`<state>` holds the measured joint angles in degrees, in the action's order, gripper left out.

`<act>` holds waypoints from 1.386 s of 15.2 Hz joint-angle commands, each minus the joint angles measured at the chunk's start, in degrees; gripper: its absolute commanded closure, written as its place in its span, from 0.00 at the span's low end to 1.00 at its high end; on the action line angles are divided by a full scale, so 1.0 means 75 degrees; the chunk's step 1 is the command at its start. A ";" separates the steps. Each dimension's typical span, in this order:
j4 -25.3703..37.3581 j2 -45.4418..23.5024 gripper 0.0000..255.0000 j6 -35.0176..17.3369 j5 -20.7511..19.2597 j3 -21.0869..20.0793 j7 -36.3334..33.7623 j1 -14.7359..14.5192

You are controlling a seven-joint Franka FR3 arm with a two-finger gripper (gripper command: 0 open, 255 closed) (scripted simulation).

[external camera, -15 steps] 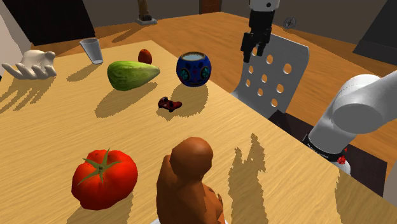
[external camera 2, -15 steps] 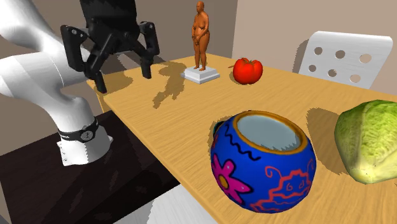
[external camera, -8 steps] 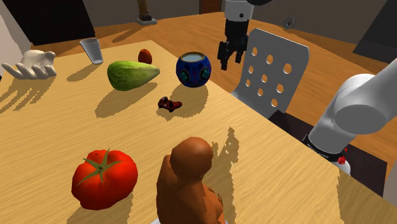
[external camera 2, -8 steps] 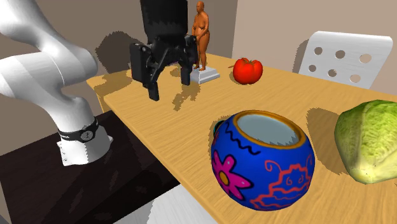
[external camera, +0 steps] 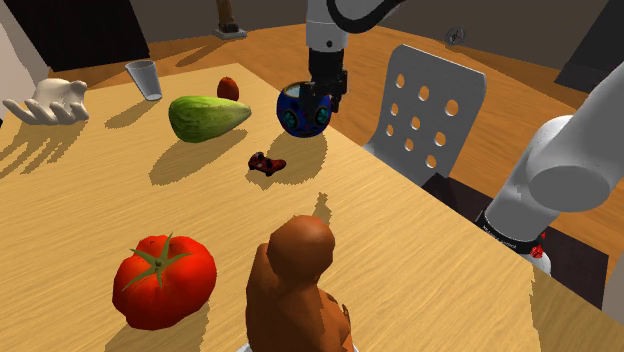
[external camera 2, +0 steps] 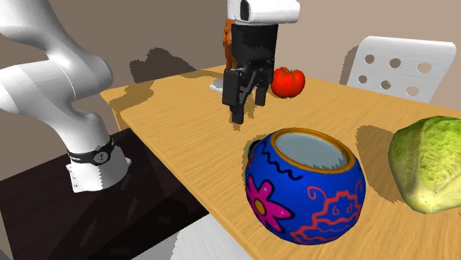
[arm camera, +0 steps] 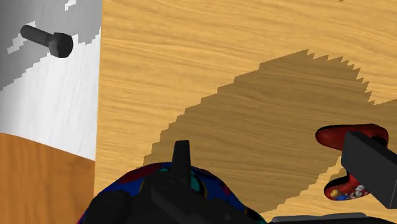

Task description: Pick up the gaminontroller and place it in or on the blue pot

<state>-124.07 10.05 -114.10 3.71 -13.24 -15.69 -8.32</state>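
The gripper (external camera: 327, 103), fingers spread and empty, has swung beside the blue pot (external camera: 298, 112), controller (external camera: 265, 163) untouched.

I see white arm (external camera: 560, 170) arched high from stand, black gripper (external camera: 326, 100) pointing straight down, fingers (external camera 2: 236, 107) spread apart, clasping nothing.

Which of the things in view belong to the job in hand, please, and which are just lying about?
Job: game controller, blue pot, gripper.
Lying about: tomato, figurine, cabbage, cup, white hand, chair.
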 commanded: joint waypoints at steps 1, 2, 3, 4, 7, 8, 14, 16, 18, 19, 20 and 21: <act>0.0432 -0.0554 0.00 -0.0165 -0.0103 -0.0161 -0.0200 -0.0082; 0.0641 -0.0809 0.00 -0.0228 -0.0164 -0.0234 -0.0301 -0.0128; 0.0859 -0.1065 0.00 -0.0282 -0.0233 -0.0302 -0.0403 -0.0178; 0.1085 -0.1324 0.00 -0.0329 -0.0309 -0.0367 -0.0505 -0.0229; 0.1818 -0.2115 0.00 -0.0419 -0.0570 -0.0527 -0.0813 -0.0417; 0.2082 -0.2383 0.00 -0.0431 -0.0666 -0.0570 -0.0913 -0.0490; 0.2873 -0.3318 0.00 -0.0592 -0.1011 -0.0650 -0.1229 -0.0774; 0.2767 -0.3396 0.00 -0.0772 -0.1043 -0.0641 -0.1249 -0.0783; 0.2669 -0.3480 0.00 -0.0950 -0.1076 -0.0631 -0.1271 -0.0794; 0.2596 -0.3550 0.00 -0.1089 -0.1104 -0.0623 -0.1289 -0.0802; 0.2595 -0.3549 0.00 -0.1089 -0.1104 -0.0623 -0.1289 -0.0802; 0.2596 -0.3550 0.00 -0.1089 -0.1104 -0.0623 -0.1289 -0.0802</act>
<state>-104.57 -16.42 -122.06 -4.51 -17.93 -25.33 -14.32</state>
